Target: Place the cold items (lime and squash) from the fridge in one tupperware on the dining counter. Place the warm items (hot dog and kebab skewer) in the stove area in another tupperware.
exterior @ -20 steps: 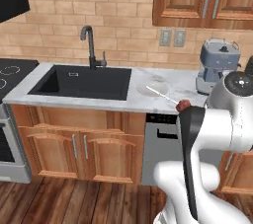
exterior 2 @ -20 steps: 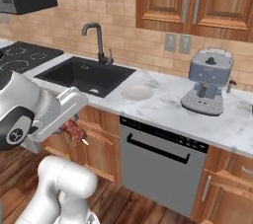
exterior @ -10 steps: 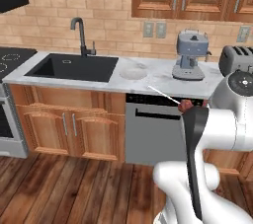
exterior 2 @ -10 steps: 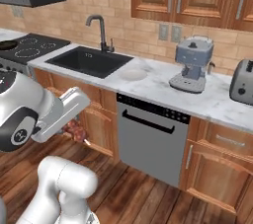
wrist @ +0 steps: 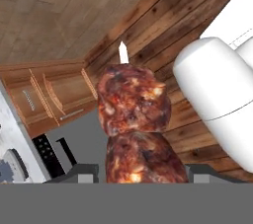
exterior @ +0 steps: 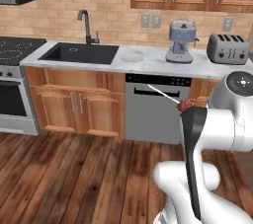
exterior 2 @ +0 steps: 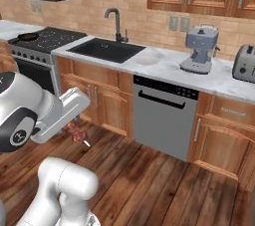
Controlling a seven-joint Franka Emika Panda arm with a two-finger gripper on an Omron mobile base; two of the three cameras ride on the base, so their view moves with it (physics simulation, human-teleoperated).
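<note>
The dishwasher [exterior: 156, 107] sits under the marble counter [exterior: 148, 60], right of the sink [exterior: 80, 53], with the coffee machine [exterior: 181, 42] above it. In front of the dishwasher, off the counter, the gripper [wrist: 141, 171] pinches the kebab skewer [wrist: 136, 119] by its meat chunks — fingers closed on them. In the left base view the skewer's long axis [exterior: 173, 98] slants, its pale stick pointing up-left toward the dishwasher's handle.

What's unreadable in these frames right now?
- Gripper fingertips: hand view, hidden behind the kebab skewer meat.
- Skewer's lower end: left base view, hidden behind the arm.
- Small item on the counter beside the sink: too small to identify.
- Toaster: right base view, cut off by the edge.
</note>
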